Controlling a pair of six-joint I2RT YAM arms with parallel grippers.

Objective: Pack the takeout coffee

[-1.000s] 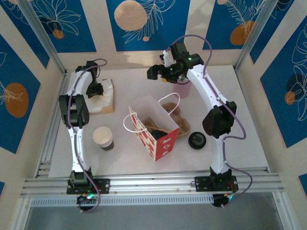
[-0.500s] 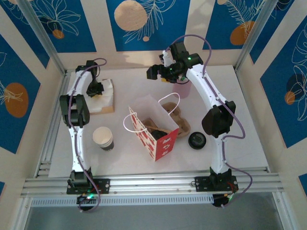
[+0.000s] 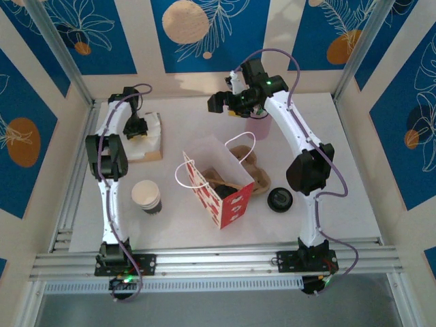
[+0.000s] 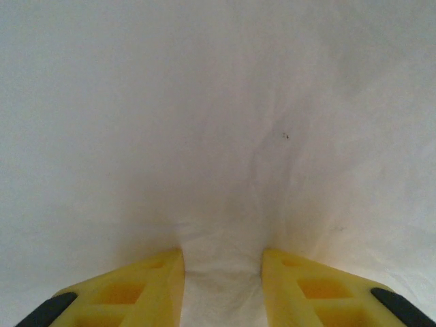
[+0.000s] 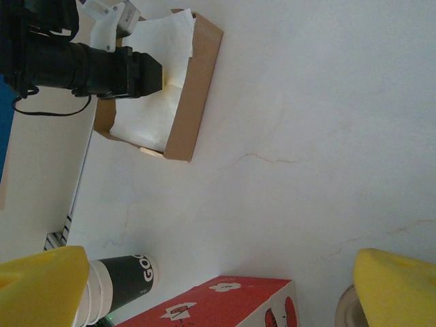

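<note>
The takeout coffee [image 3: 146, 196] is a paper cup with a dark band, standing open-topped at the front left; it also lies at the right wrist view's lower left [image 5: 116, 281]. The red-and-white bag [image 3: 218, 187] stands open mid-table. My left gripper [image 3: 138, 129] is down in the brown napkin box [image 3: 151, 155] at the back left. Its yellow fingertips [image 4: 163, 272] press on the white napkin [image 4: 218, 136], a little apart, with paper between them. My right gripper [image 3: 216, 103] hangs high at the back, wide open and empty [image 5: 218, 293].
A flat black lid [image 3: 280, 199] lies right of the bag. A cardboard cup carrier [image 3: 251, 170] sits behind the bag. A pink cup [image 3: 259, 127] stands under the right arm. Frame posts and patterned walls close in the table.
</note>
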